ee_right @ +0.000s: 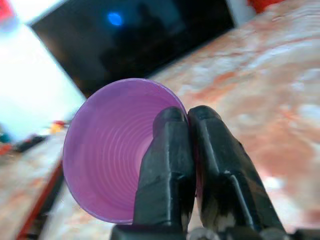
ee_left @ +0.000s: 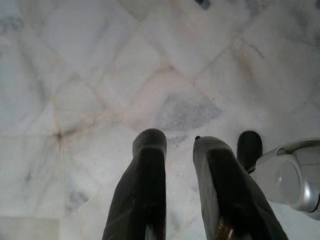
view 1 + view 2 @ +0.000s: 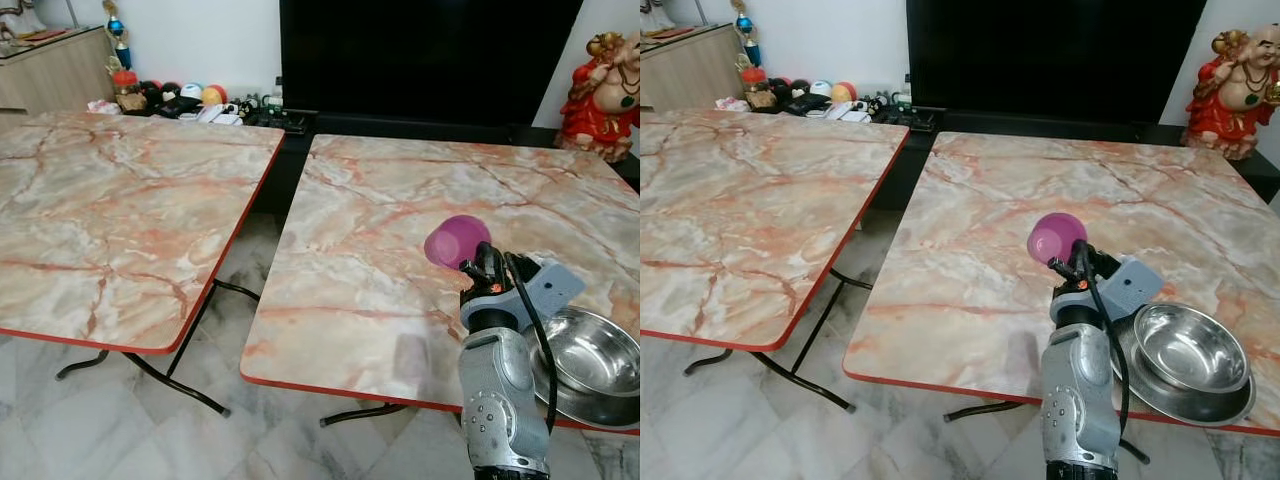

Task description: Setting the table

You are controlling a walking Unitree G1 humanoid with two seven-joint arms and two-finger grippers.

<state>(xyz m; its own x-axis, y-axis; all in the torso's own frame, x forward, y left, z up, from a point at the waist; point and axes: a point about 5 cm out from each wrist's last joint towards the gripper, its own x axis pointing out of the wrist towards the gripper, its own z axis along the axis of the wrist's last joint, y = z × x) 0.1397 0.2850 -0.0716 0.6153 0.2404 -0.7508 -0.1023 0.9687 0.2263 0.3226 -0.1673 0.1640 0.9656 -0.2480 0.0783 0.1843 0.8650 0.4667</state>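
Your right gripper [image 1: 187, 117]: fingers [image 1: 167, 150] pinched tight on the rim of the purple cup [image 1: 112, 150], one inside, one outside. Cup is held tilted above the right counter [image 3: 970, 230], mouth facing back toward the wrist. Steel bowls [image 3: 1190, 355], nested, sit just beside the arm near the counter's front edge. Left gripper [image 2: 177, 145]: fingers narrowly apart, holding nothing, over the tile floor [image 2: 100, 75]. Left counter [image 3: 120, 210] stands apart across a gap.

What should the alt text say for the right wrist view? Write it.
The right gripper pinches the rim of a purple cup, its mouth facing the camera, above a marble-patterned table; a dark screen is behind.
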